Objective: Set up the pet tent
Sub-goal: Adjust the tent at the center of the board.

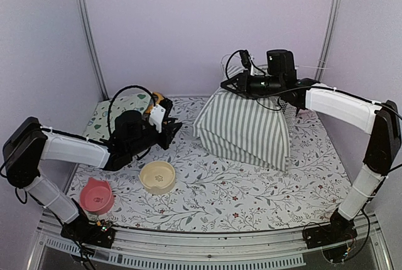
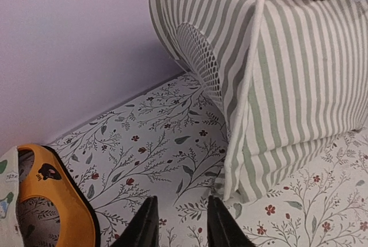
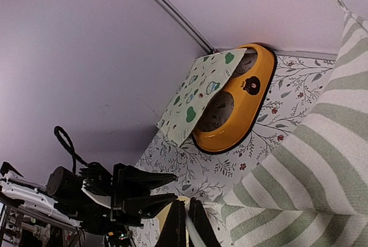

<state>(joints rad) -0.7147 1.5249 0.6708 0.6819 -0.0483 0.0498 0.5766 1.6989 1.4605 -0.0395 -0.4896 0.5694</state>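
Where the overhead camera looks down, pet tent [image 1: 245, 129] stands back-centre on floral table cover [image 1: 251, 194], right gripper [image 3: 185, 204] at its peak. Right wrist view only: jaws pinched shut on tent top. Left wrist view only: lace panel [image 2: 201, 57]; left gripper [image 2: 183, 201] part-open, empty, near tent corner.

There is one pet tent [image 1: 242, 129]. To the left of it are one cream bowl [image 1: 157, 176], one pink bowl [image 1: 97, 196], one orange dish [image 3: 261, 95] and one printed cloth [image 3: 198, 95].
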